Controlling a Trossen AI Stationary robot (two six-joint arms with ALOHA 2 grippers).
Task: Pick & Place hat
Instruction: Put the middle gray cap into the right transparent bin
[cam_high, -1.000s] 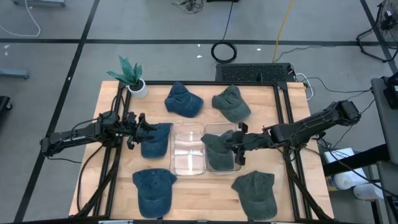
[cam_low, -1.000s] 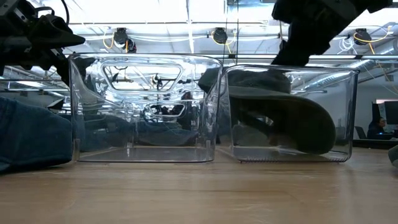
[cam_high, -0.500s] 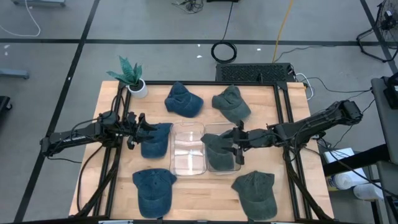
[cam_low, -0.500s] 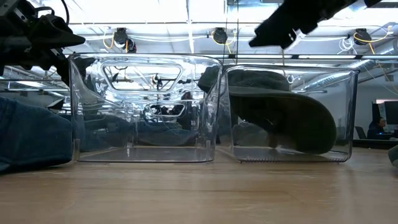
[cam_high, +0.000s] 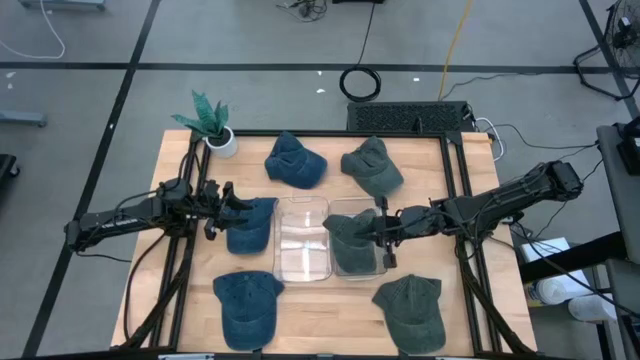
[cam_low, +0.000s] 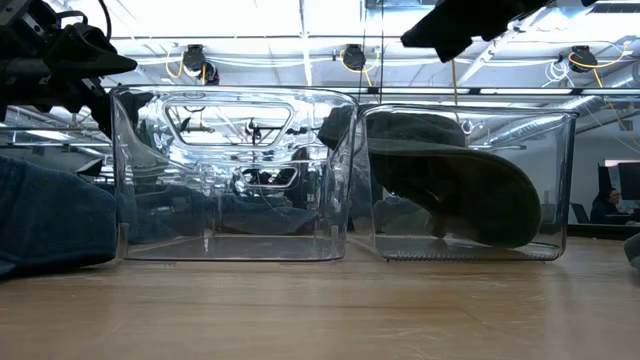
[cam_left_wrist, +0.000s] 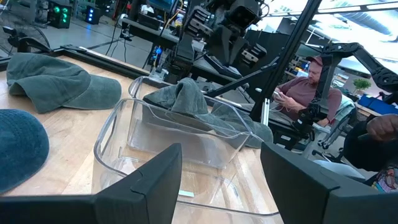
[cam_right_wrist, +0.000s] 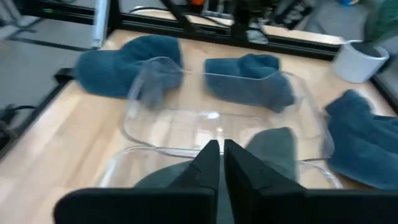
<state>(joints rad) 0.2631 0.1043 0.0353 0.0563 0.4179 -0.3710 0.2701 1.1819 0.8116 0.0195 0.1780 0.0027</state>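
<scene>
On the wooden tabletop (cam_high: 170, 290), two clear plastic bins stand side by side at the middle, touching or nearly so. One bin, the left bin (cam_high: 302, 238), holds nothing that shows; the right bin (cam_high: 352, 210) holds a grey-green hat (cam_high: 347, 237), which in the low view lies slumped against the bin's floor with its brim toward the near wall.

Around the bins lie five more hats. A blue hat (cam_high: 293, 160) and a green hat (cam_high: 371, 166) sit on the far side of the tabletop, another blue hat (cam_high: 251, 222) lies just beside the left bin, and a third blue hat (cam_high: 246, 306) and a second green hat (cam_high: 412, 308) lie on the near side. A small potted plant (cam_high: 210, 119) stands at the far left corner.

Reaching in from the right, the right gripper (cam_high: 380, 230) hangs over the right bin above the grey-green hat; its jaws are pressed together and hold nothing, as the right wrist view shows. The left gripper (cam_high: 232, 205) sits at the edge of the blue hat beside the left bin, its jaws spread wide and empty.

A person (cam_left_wrist: 300, 98) sits in the room beyond the tabletop.
</scene>
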